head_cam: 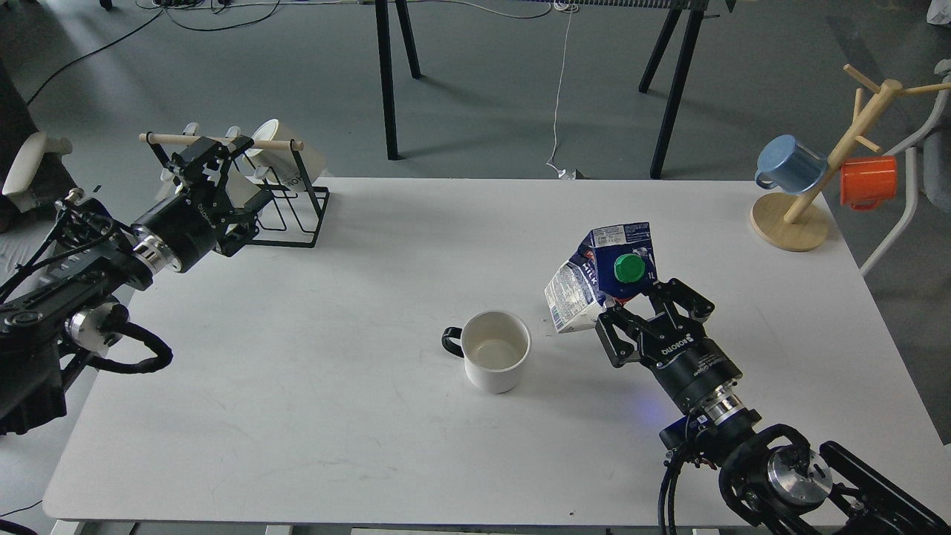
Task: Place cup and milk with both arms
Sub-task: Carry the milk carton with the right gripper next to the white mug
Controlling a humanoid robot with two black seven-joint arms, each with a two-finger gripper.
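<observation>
Right pincer (pixel 645 296): its fingers sit on either side of the upper part of the milk carton, closed in against it as far as the view shows, so I take it to be gripping the carton.
Left pincer (pixel 199 165): held off at the far left of the table, up against the black wire mug rack (pixel 297 215) with its wooden rod; nothing is held in it, but the fingers are dark and overlap the rack, so I cannot tell whether they are spread or closed.
Milk (pixel 594 279): right of centre on the white table (pixel 297 416), leaning, with the green screw cap (pixel 628 269) facing up toward the camera; whether its base touches the table I cannot tell.
Milk, handling: thin card, already dented, so it probably yields under pressure and may crumple if squeezed hard. Weight depends on the fill, which is not visible. Flat side panels low on the body look like the best hold; the sloped top and cap would likely slip.
Cup (pixel 495 360): upright near the table's middle, just left of the carton and apart from it, black handle (pixel 452 341) pointing left, cream inside, seemingly empty.
Cup, handling: stiff glazed ceramic, probably smooth and slippery, moderately heavy, liable to chip if knocked. Pinching the rim wall, or taking the handle, looks most secure.
Elsewhere: wooden mug tree (pixel 799 212) at the far right corner, carrying a blue mug (pixel 789 163) and an orange mug (pixel 868 181).
</observation>
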